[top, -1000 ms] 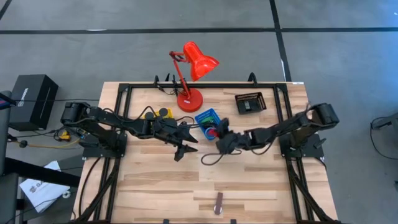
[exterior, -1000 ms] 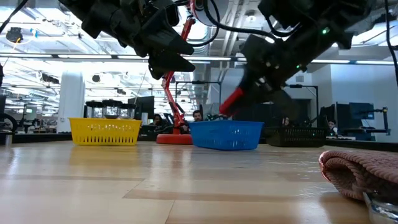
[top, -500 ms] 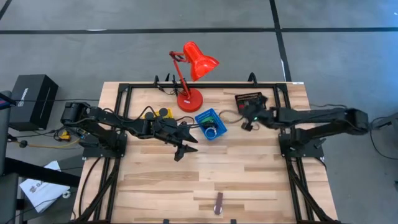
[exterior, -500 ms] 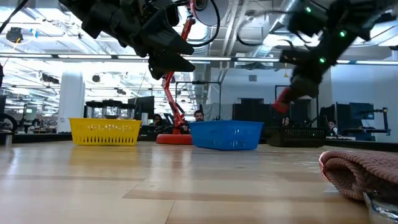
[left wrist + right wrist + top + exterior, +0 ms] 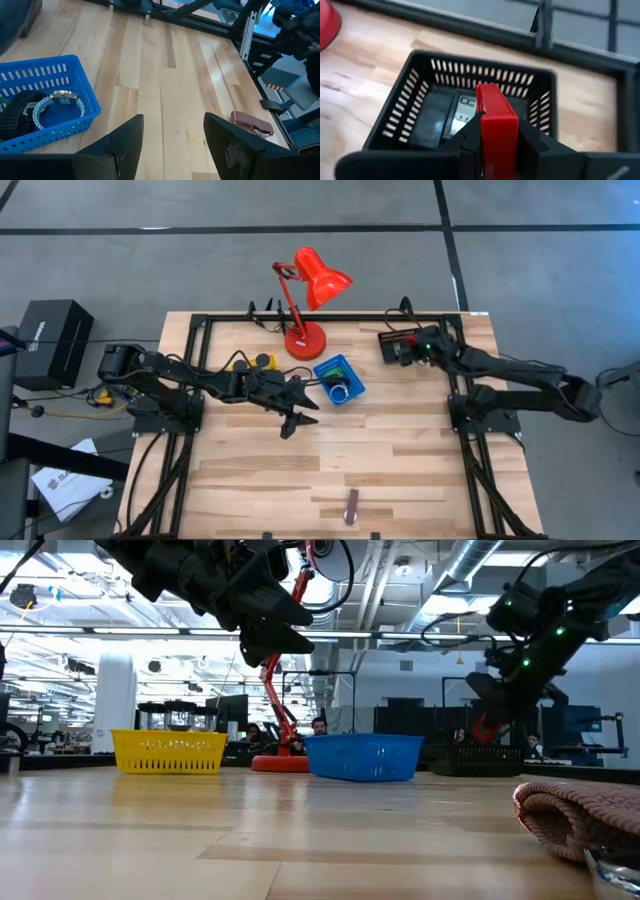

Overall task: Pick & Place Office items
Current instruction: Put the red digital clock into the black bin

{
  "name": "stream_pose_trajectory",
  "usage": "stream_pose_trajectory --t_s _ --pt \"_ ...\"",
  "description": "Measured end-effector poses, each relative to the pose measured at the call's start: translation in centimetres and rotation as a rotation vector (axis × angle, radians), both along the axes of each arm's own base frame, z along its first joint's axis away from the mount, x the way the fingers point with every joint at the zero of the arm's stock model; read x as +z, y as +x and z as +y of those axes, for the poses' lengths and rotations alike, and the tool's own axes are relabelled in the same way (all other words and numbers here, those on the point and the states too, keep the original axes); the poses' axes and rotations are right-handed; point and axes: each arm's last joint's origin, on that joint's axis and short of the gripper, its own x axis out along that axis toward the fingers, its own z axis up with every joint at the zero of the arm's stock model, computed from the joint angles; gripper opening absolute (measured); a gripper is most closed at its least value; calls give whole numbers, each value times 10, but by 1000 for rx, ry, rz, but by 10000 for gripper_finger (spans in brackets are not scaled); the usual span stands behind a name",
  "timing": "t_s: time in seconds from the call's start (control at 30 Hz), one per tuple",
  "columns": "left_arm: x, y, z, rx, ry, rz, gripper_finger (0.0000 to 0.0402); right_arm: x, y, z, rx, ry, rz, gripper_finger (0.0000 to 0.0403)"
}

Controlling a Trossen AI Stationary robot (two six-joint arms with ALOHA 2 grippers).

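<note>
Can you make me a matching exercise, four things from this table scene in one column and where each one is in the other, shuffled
Things:
1. red block
2. silvery ring
3. brown-silver bar
4. red desk lamp

Places:
A. lying in the blue tray
B. standing at the table's far edge
C. held in the right gripper over the black tray
D. lying alone near the table's front edge

Pairs: 1-C, 2-A, 3-D, 4-B
</note>
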Motion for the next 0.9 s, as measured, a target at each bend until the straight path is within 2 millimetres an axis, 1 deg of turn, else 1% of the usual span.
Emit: stream_pose_trajectory --t_s 0.07,0.27,0.43,0.57,0.8,0.9 --pt "0 0 0 0 0 -5 204 -3 -1 -4 1 35 -4 65" --pt "0 0 0 0 0 -5 204 -16 -1 -10 -28 83 54 65" --pt "1 0 0 0 0 -7 204 -20 6 -17 -28 64 35 74" --pt "1 0 0 0 0 -8 204 -20 8 -19 -23 52 25 97" --pt "1 0 0 0 -1 -9 204 -20 6 -21 -30 45 46 159" --pt "1 0 0 0 -1 -9 204 -20 5 -22 -35 45 47 179"
